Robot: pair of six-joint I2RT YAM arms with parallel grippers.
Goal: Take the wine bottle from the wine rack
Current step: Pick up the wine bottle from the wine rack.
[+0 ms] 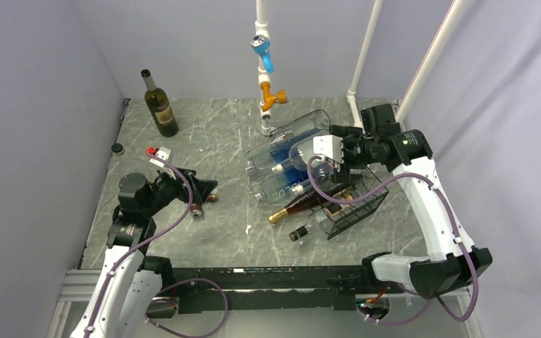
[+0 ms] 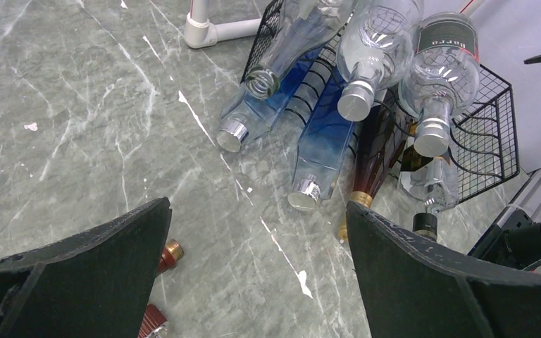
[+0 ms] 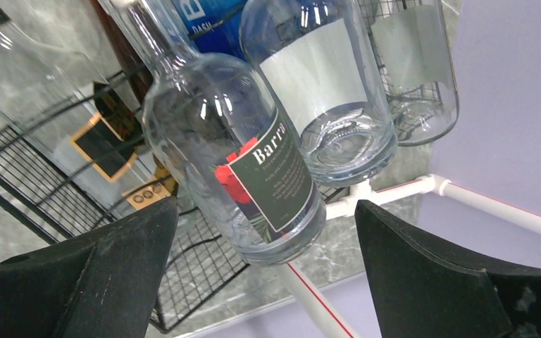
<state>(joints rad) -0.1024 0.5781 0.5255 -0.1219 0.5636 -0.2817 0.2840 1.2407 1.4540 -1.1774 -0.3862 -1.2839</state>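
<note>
Wine bottle [image 1: 308, 202] lies low in wine rack [image 1: 361, 208] under clear bottles [image 1: 289, 151]. Judged heavy, slick, breakable glass; grab the protruding neck. Right claw [image 3: 262, 218] and left claw [image 2: 257, 211] both spread, empty.

On the table [image 1: 211, 127], towards its right edge, the wine rack [image 1: 361, 205] shows only its near mesh from above; clear bottles [image 1: 289, 148] and the right arm [image 1: 433, 204] cover the rest. By the left edge a small dark round thing [image 1: 117, 148] is too small to name. In the left wrist view two small reddish pieces [image 2: 172, 253] lie half behind a finger [image 2: 98, 267] of the left gripper [image 2: 257, 203], and that finger hides those bottles' bodies.
</note>
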